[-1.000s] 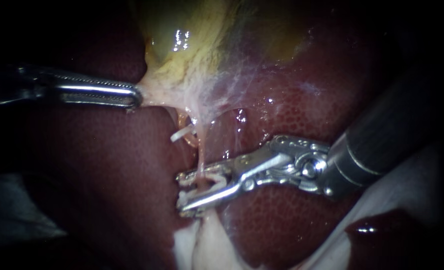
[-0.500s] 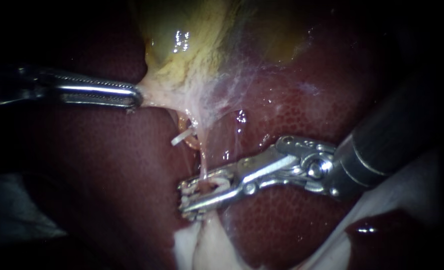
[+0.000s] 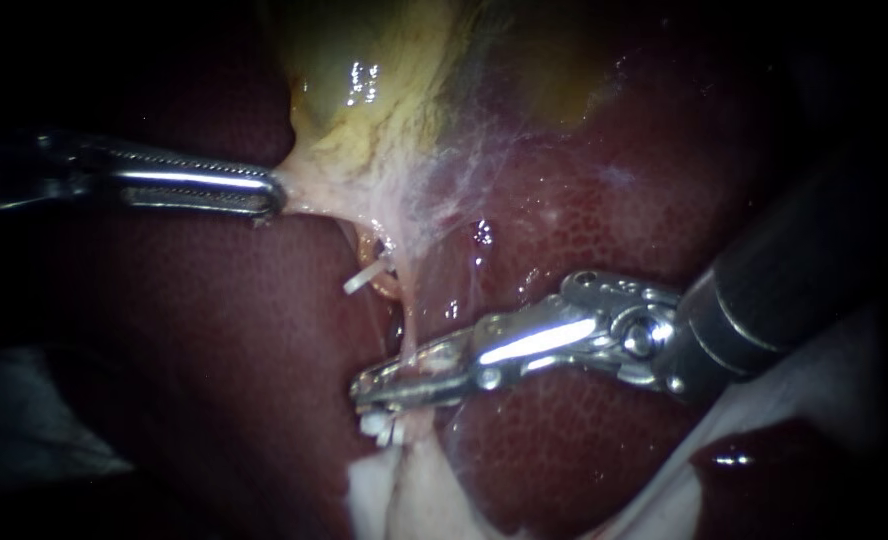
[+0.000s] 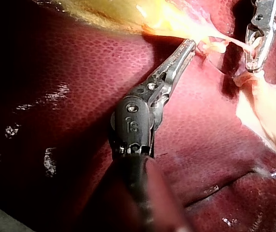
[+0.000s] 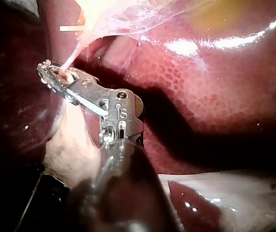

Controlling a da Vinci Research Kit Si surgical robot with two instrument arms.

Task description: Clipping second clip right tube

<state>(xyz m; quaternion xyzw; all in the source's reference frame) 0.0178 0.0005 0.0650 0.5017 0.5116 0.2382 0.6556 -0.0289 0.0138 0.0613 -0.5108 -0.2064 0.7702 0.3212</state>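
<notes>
Where the pale tube [image 3: 405,328] ran down from the gallbladder [image 3: 364,90] over the liver [image 3: 604,200], the right instrument [image 3: 366,388] had its jaws pressed nearly together on it, with the white clip [image 3: 380,428] showing at their tips. The left instrument [image 3: 276,193] clamped the gallbladder's edge.

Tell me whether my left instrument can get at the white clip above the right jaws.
Probably not now: the left instrument is shut on gallbladder tissue and must let go first. The white clip itself lies uncovered.
</notes>
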